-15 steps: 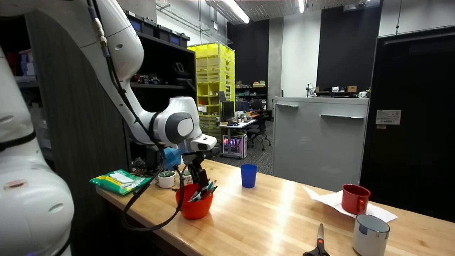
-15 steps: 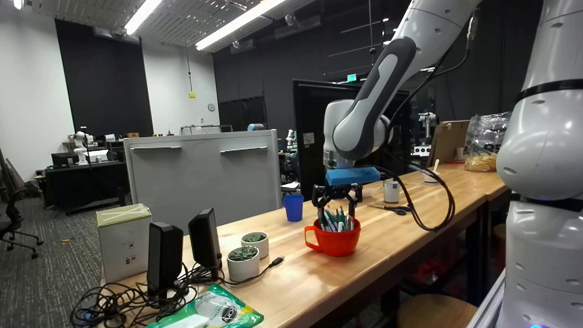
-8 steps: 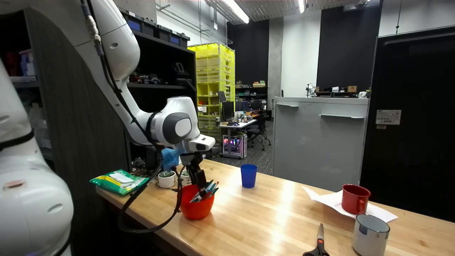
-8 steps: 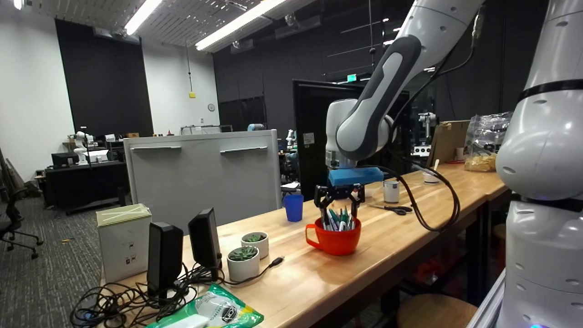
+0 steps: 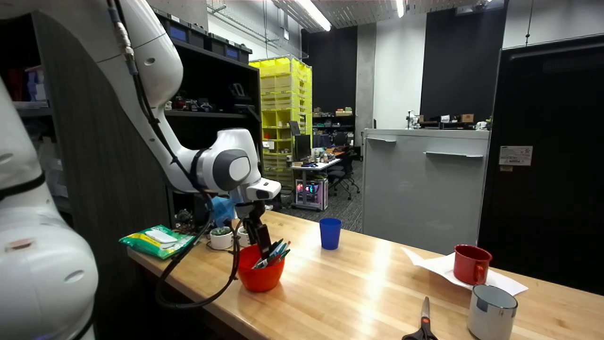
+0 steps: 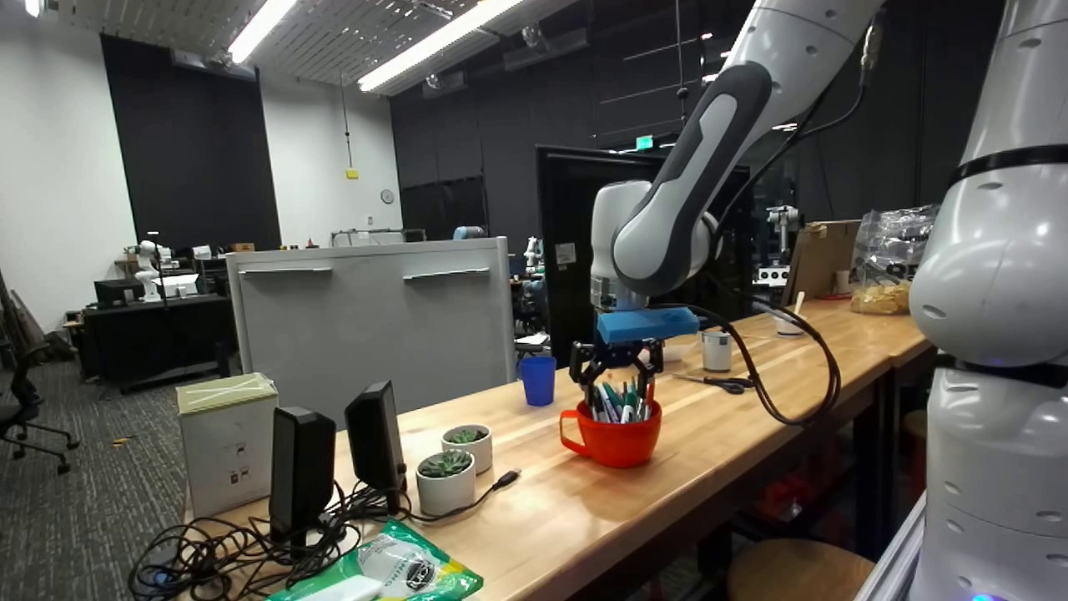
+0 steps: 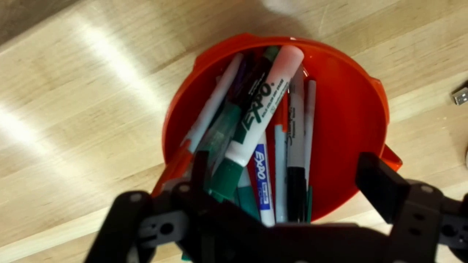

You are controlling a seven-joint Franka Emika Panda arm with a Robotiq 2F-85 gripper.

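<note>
While the orange mug [image 7: 340, 120] is looked down upon in the wrist view, pens and markers [image 7: 252, 135] are found gathered mostly on its left side. Uppermost is laid a green-capped Expo marker [image 7: 260, 118], aslant; beside or beneath it are noted a blue-labelled Expo marker [image 7: 261, 175], a black-capped Sharpie [image 7: 296, 138] and a white-barrelled pen [image 7: 215, 102], the last leaned toward the orange mug's left rim. The gripper [image 7: 284, 168] is held over the near part of the orange mug, its two fingers spread wide apart, with nothing gripped. The bunch is partly covered by one finger; whether it is touched cannot be told. A USB plug [image 7: 460, 95] is placed to the right of the orange mug.

In an exterior view, the orange mug is shown upright on a wooden table [image 6: 551, 501]. The fingers are held at its mouth, one at either side of the bunch. A blue cup [image 6: 538, 382] is set beyond the orange mug; two potted succulents [image 6: 446, 480] are kept to its left, two black speakers [image 6: 301, 476] farther left.

In an exterior view, well to the orange mug's right, a red mug [image 5: 472, 264] is set on white paper [image 5: 441, 265]; scissors [image 5: 425, 326] and a grey-and-white can [image 5: 492, 315] are also placed rightward. To the orange mug's left is laid a green packet [image 5: 160, 241].
</note>
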